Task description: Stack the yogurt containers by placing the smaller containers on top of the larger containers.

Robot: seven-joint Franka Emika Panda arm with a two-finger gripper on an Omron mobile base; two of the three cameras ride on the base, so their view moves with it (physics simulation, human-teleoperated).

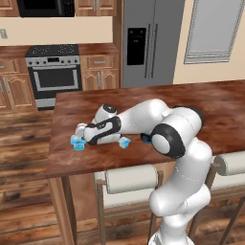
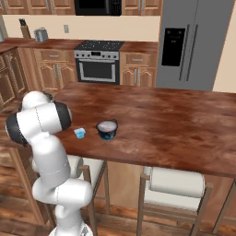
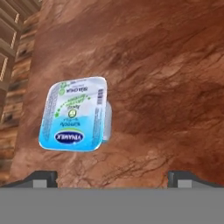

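A: Just ahead of the tool (image 3: 112, 177), slightly to one side, a light-blue yogurt cup (image 3: 73, 114) sits lid-up on the desk (image 3: 166, 65).
B: Jaws spread wide, holding nothing, likely lining up to straddle it. The navy tub (image 2: 107, 129) waits farther off.

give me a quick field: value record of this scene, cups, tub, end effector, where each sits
surface: brown wooden island counter
cup near end effector: light-blue squarish cup, printed lid up, near the counter's left edge, also seen in left base view
second cup: light-blue cup, just left of the tub, apart from it
tub: round dark navy tub, whitish top, nothing stacked on it
end effector: open, low over the counter, first cup ahead of the fingertips, off to the left, not gripped
stacking: not yet done
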